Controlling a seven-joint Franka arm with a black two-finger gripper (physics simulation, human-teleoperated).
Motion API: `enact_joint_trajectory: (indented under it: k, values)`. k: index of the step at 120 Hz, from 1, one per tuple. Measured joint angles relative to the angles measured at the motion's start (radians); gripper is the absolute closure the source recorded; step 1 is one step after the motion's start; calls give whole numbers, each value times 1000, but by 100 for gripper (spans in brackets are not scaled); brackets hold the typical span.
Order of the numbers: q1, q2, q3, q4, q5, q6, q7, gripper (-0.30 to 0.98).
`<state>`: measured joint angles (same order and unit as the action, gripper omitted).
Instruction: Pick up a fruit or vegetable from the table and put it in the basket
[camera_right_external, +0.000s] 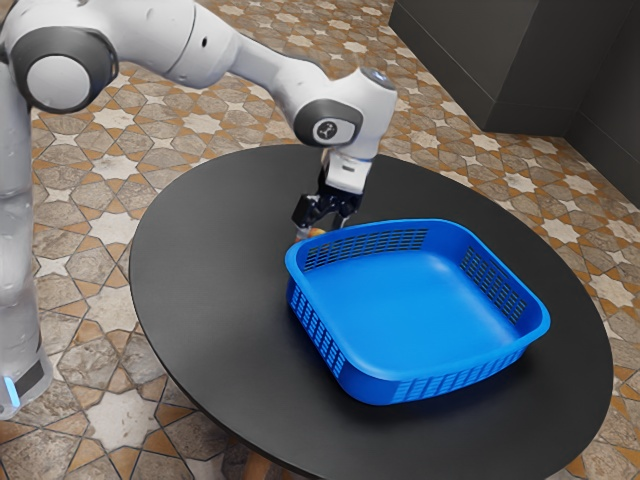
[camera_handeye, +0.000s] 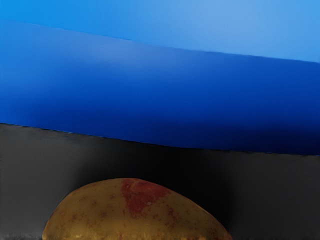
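The black gripper (camera_right_external: 323, 214) is low over the table, close behind the far rim of the blue basket (camera_right_external: 420, 305), toward the exterior view's left. Beneath it, an orange-yellow bit of the fruit or vegetable (camera_right_external: 316, 232) peeks above that rim, which hides the rest. In the wrist view, the rounded yellow-brown piece (camera_handeye: 130, 212) with a red patch and dark speckles lies at the lower edge, just under the hand. Beside it stands the basket's blue wall (camera_handeye: 165, 105). Whether the gripper touches the piece is hidden.
The round dark table (camera_right_external: 205, 290) extends around the basket, which stands close beside the hand with its raised rim. The basket's inside shows a bare blue floor. Patterned floor tiles and dark cabinets (camera_right_external: 470, 60) lie beyond the table.
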<state>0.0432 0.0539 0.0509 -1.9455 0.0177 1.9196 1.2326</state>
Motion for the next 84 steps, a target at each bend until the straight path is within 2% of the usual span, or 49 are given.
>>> enact_joint_trajectory:
  k: [84]
  values:
    - [6,55,15,-3,6,24,7,0]
